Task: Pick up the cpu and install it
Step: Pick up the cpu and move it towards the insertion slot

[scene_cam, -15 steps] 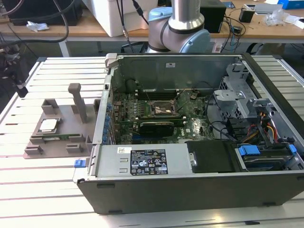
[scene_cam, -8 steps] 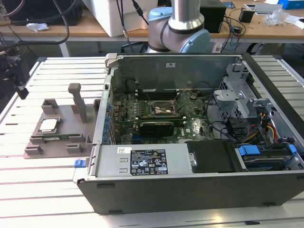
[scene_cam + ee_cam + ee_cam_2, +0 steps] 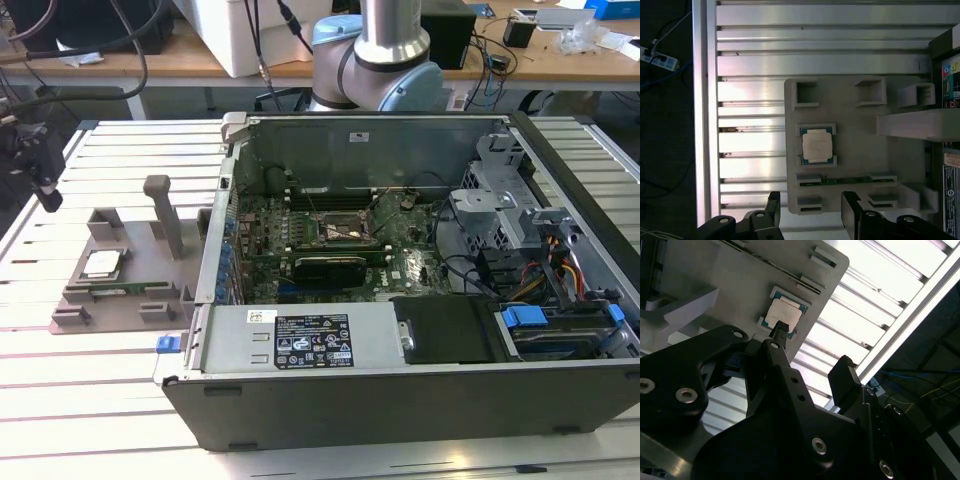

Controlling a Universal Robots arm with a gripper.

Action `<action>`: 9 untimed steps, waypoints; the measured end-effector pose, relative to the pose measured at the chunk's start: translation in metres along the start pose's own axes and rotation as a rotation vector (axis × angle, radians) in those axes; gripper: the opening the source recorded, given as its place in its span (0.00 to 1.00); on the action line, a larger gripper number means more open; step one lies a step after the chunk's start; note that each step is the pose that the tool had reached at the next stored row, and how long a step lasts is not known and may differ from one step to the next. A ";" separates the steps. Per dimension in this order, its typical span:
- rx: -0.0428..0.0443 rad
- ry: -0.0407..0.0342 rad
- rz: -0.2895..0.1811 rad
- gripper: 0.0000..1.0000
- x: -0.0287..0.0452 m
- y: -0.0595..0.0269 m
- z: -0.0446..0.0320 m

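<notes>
Progress: nothing picked yet | cpu (image 3: 817, 145) sits in its nest on the grey tray (image 3: 855, 115), on the bench (image 3: 100, 400) beside the case (image 3: 400, 400) | my jaws hover near it, open, empty, not touching | I judge grasp and install both left.

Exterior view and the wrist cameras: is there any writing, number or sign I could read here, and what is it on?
Nothing here is legible.
White label on the power supply in the computer case: print too small to read.
Cpu top, first wrist view: faint marks, too blurred.
Coloured stickers on the case's edge, first wrist view: too blurred.
</notes>
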State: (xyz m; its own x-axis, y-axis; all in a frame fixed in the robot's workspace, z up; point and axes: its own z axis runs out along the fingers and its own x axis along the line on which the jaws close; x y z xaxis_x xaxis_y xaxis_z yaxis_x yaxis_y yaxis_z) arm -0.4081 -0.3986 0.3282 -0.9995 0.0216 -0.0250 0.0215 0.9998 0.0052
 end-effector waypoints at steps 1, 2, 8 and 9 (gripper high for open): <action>0.0000 0.0000 0.000 0.60 0.0000 0.0000 0.0005; 0.0000 -0.0001 0.000 0.60 0.0000 0.0000 0.0010; 0.0000 0.0000 0.000 0.60 0.0001 0.0000 0.0046; 0.0000 0.0000 0.000 0.60 0.0001 0.0000 0.0051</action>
State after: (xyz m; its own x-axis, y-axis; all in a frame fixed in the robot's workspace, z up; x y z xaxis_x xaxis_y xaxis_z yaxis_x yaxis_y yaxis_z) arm -0.4081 -0.3985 0.3231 -0.9995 0.0216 -0.0249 0.0215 0.9998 0.0052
